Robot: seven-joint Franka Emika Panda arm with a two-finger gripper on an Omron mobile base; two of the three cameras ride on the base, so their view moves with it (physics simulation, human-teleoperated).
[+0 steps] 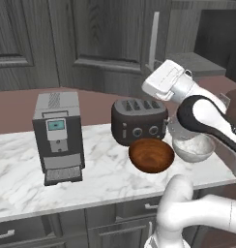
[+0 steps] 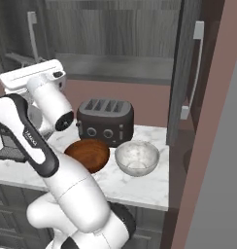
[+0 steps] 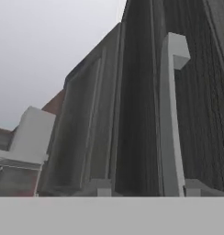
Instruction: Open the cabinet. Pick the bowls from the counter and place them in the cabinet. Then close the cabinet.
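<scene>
A dark grey wood-grain cabinet hangs above and behind the marble tabletop; in the right base view its right door stands swung outward, while its left door looks partly open. The silver bar handle of one door rises just beside the end effector in the hand view, between the two finger tips, which stand apart and do not clearly touch it. I cannot tell whether they grip the bar. The step in hand appears to be opening the cabinet. To do it well, the fingers should close squarely around the bar, then pull along the door's arc rather than straight back. On the tabletop below sit the reddish-brown bowl and, just beside it, the pale grey-white bowl, in front of a black toaster, with a coffee machine well apart.
</scene>
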